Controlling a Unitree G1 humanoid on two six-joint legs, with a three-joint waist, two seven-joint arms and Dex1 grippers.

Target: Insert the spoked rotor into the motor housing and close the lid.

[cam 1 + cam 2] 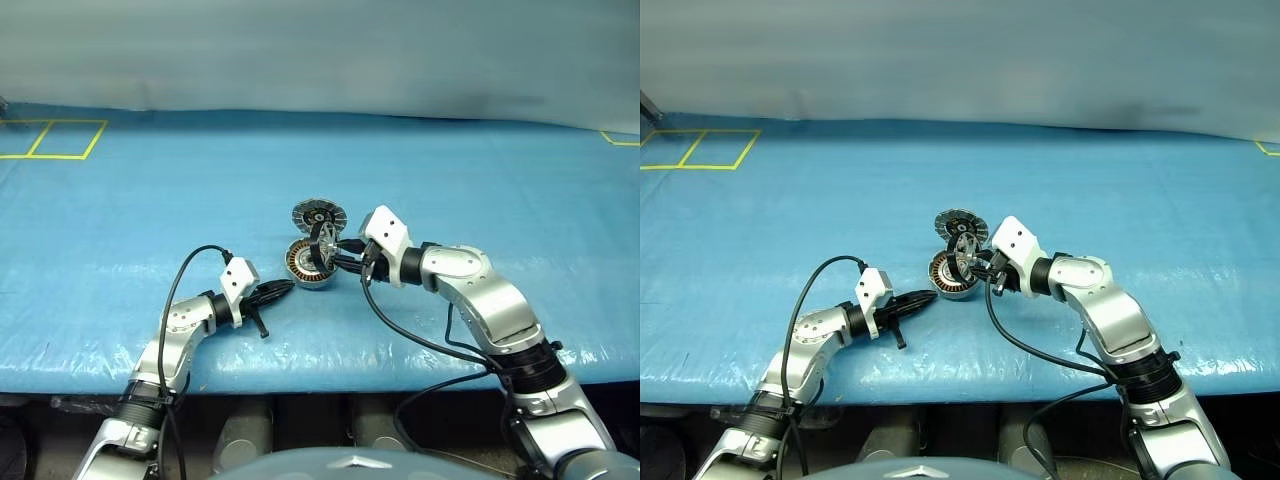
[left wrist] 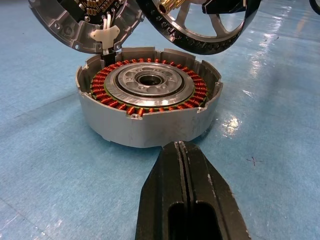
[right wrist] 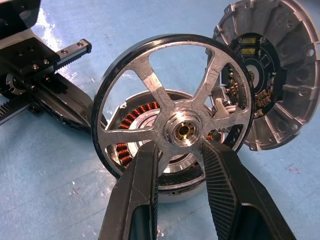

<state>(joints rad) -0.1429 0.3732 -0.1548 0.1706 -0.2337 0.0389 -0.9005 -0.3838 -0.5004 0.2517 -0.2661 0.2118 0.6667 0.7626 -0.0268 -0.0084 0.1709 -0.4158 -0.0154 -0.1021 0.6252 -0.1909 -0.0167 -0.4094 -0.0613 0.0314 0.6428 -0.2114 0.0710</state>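
Two steps remain, by my reading: seating the rotor and shutting the lid. Neither is done yet.

Spoked rotor [image 3: 172, 120], a flat wheel with a dark outer ring and pale silvery spokes running to a brass-centred hub, hangs in the air, gripped by the right hand [image 3: 181, 150]. Its black ribbed fingers [image 3: 145, 190] pinch the hub from both sides. The wheel stands tilted, nearly on edge, just above the housing and not yet level with the cup's mouth (it will need laying flat before it drops in, I judge).

Motor housing [image 2: 150, 107], a shallow round grey metal cup, sits upright on the blue-covered bench [image 1: 480, 180]. A ring of copper-coloured windings surrounds a silvery centre plate with a dark bore; the cavity is open and empty.

Lid [image 3: 277, 75], a round grey disc as wide as the housing, leans up at the housing's far rim with its radially ribbed inner face and dark centre turned toward the rotor. White wires and a small pale clip appear to join it to the housing wall.

Left hand [image 2: 182, 150] is closed, fingers pressed together, empty, its tip resting low on the bench just beside the housing's outer wall; whether it touches I cannot tell.
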